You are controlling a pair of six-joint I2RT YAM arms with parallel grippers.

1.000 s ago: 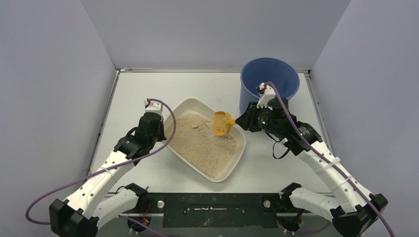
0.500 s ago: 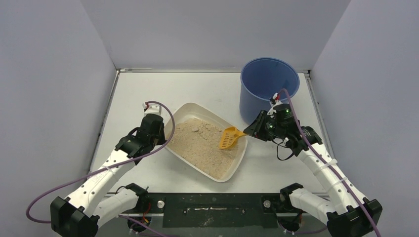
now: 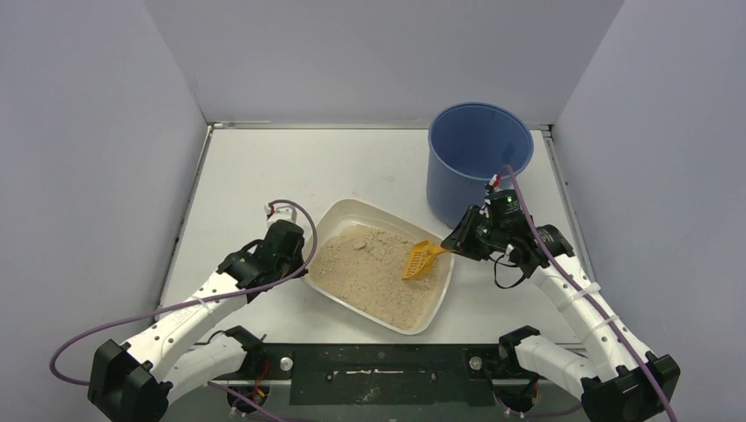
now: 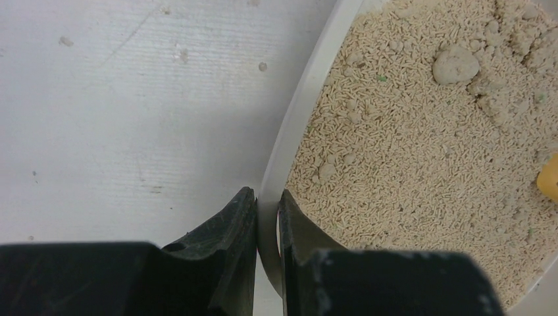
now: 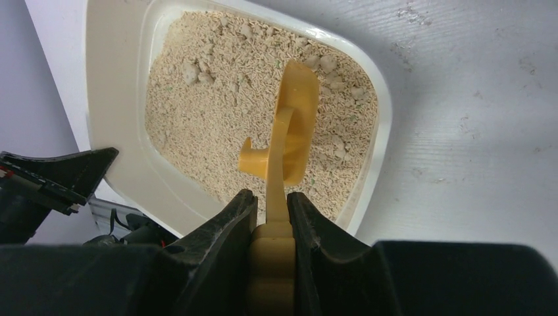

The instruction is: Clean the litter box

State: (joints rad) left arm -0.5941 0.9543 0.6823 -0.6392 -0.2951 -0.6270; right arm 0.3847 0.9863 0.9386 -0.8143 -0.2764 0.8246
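where grey walls (image 3: 88, 132) ring the table (image 3: 352, 167), the litter box (image 3: 369, 208) sits.

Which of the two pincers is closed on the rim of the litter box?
The left pincer: it clamps the litter box rim. The right pincer holds the orange scoop by its handle instead.

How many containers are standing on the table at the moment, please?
2: the litter box near the table's centre, its rim held in the left pincer, and the blue bucket at the far right corner. None seems hidden.
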